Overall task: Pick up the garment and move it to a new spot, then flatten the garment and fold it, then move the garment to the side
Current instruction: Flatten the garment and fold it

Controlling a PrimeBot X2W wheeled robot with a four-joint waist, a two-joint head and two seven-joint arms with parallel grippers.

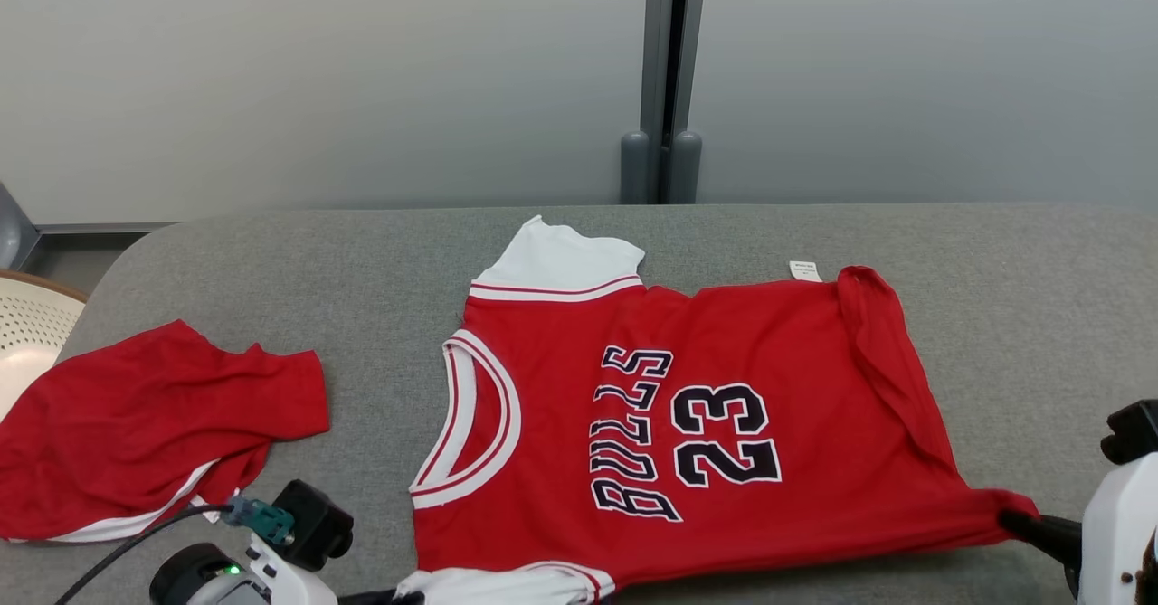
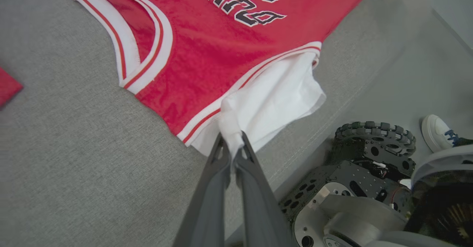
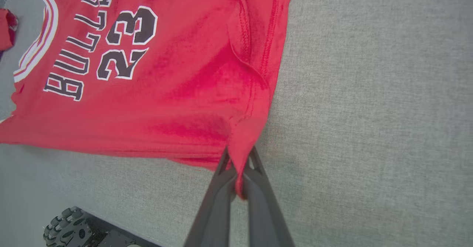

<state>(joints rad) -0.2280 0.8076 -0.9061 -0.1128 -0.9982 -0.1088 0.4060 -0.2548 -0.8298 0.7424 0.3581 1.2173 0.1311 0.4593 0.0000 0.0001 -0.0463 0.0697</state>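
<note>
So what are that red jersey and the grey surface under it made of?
The jersey: probably a thin synthetic knit, faintly glossy; it shows sheen patches and drapes in soft creases. The grey surface: seems a woven upholstery cloth, matte, with a fine speckled weave and a rounded, padded-looking edge.
</note>
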